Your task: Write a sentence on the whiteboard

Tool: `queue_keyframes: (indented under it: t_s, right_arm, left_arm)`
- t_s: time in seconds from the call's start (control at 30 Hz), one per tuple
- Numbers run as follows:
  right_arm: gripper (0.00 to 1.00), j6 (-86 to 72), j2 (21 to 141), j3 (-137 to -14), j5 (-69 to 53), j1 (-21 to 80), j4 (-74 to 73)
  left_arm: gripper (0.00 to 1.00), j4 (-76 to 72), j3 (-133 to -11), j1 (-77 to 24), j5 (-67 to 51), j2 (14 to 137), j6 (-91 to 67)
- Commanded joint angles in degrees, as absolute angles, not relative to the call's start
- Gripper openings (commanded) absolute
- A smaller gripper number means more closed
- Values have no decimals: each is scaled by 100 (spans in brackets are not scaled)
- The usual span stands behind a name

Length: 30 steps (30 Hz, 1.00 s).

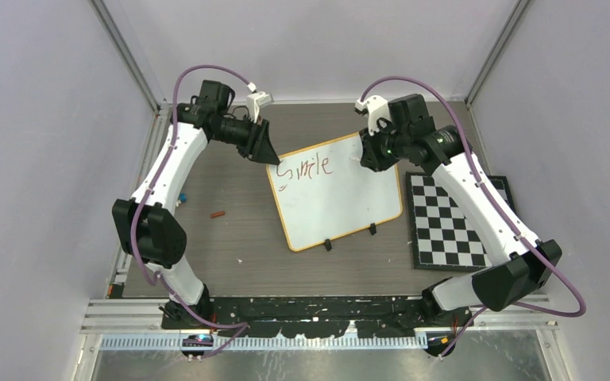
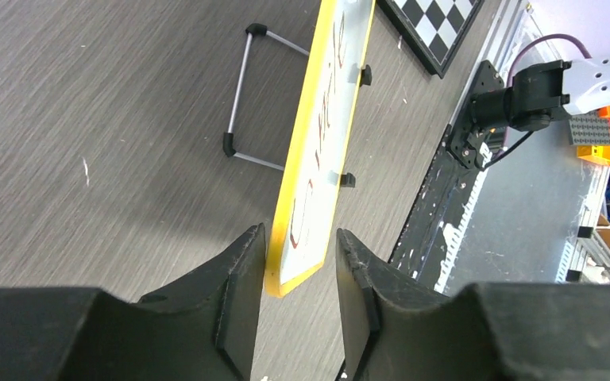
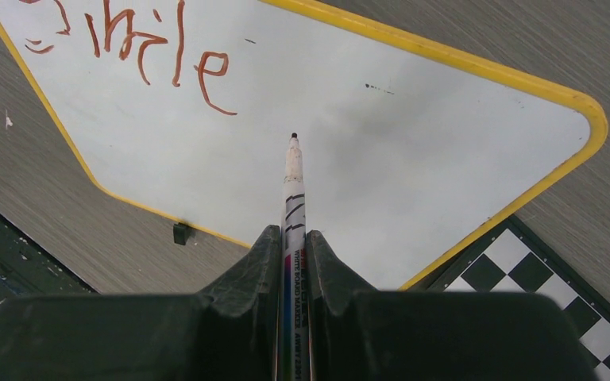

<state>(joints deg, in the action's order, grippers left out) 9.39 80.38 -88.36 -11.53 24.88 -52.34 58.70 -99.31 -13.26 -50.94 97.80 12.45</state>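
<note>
Fingers first: in the top view, your left fingers (image 1: pixel 264 144) are hanging at the far left corner of the whiteboard (image 1: pixel 341 202), which is sitting on the desk (image 1: pixel 230 246) between the two arms. The sentence (image 1: pixel 306 167) is showing only one red-brown word, "Smile", along the far edge. Your right fingers (image 1: pixel 369 155) are hovering at the far right edge. The checkered mat (image 1: pixel 449 226) is lying just right of the board, and a small reddish item (image 1: pixel 219 213) is lying on the desk to its left.

In the left wrist view, the left fingers (image 2: pixel 242 274) are standing apart, released, straddling the board's yellow-rimmed corner (image 2: pixel 286 270). A gap is showing on one side. A wire stand (image 2: pixel 242 99) is resting behind the board.

In the right wrist view, the right fingers (image 3: pixel 264 258) are clenching a marker (image 3: pixel 293 182), and its barrel is reading "WHITE BOARD MARKER". Its tip is pointing at blank board to the right of the "e" of the word. You cannot tell whether it is touching.
</note>
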Motion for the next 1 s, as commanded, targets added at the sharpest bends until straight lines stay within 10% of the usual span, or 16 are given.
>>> queue_keyframes:
  t_s: [0.0, 0.63, 0.97]
  right_arm:
    - [0, 972, 7792, -8781, -1164, 2463, -4725]
    - [0, 855, 8150, -8756, -1291, 2612, -4597]
    - [0, 809, 8244, -8657, -1124, 2703, -4422]
  left_arm:
    - [40, 5752, -9836, -1310, -5442, 9672, 1153]
    - [42, 5643, -9769, -1399, -5548, 9794, 1083]
    - [25, 5607, -9721, -1478, -5419, 9809, 1081]
